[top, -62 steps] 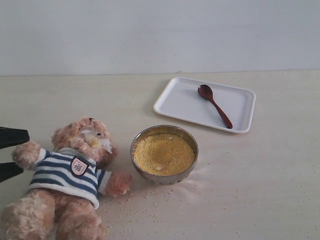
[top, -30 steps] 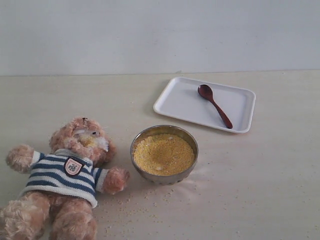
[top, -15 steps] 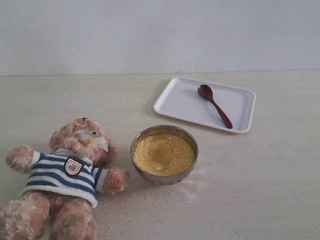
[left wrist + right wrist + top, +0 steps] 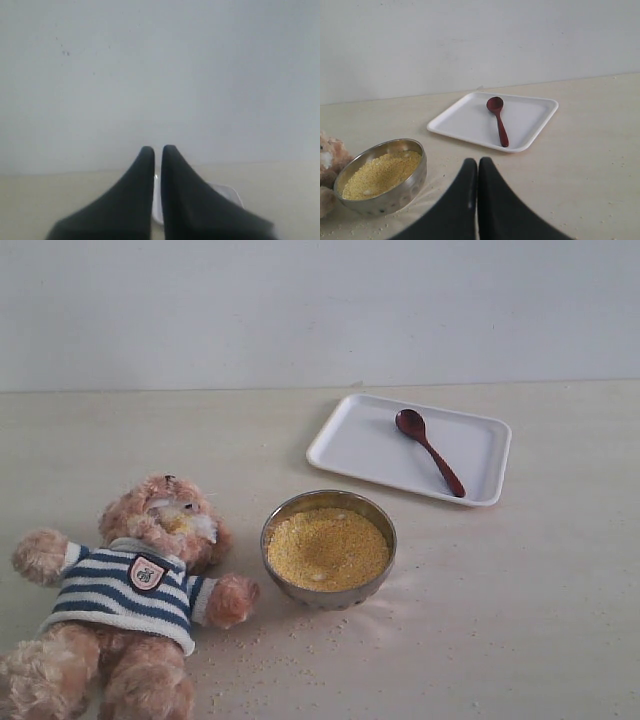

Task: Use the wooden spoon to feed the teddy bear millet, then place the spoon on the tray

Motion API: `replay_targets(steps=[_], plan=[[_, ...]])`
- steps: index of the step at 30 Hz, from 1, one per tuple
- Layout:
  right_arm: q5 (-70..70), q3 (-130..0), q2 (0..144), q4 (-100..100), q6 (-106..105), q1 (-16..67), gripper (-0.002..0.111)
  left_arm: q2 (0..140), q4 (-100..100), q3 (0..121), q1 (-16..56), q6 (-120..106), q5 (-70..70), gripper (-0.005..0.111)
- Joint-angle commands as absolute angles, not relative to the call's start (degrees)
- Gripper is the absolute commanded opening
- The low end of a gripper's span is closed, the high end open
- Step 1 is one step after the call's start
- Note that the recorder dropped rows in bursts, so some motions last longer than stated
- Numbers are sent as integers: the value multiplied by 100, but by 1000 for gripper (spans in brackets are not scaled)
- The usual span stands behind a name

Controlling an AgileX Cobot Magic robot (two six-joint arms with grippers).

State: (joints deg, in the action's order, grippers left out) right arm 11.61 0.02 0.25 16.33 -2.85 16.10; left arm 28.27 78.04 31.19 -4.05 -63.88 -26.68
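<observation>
Reddish-brown and glossy, the wooden spoon [image 4: 430,451] lies inside the tray [image 4: 355,445], beyond the steel bowl [image 4: 329,597] of millet [image 4: 327,547]. Yellow grains cling to the muzzle of the teddy bear [image 4: 130,590], so feeding and put-down both look done. The left gripper [image 4: 157,150] and right gripper [image 4: 477,162] are closed, holding nothing. The shirt's shield badge [image 4: 147,573] is too small to read.
</observation>
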Motion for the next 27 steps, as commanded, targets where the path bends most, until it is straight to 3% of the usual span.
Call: replay_targets(steps=[1,8,21,27], plan=[[1142,0,0,1598,-284,1589,0,2347,7155,3077,-111,-6397,-2240,5],[1142,0,0,1598,-284,1589,0,1936,6284,2515,1,-5073,-1816,5],[1142,0,0,1598,-284,1589,0,0,6266,1073,1,-4714,-868,5],[1142,0,0,1598,-272,1589,0,0,6557,579,1,-4683,-722,5]])
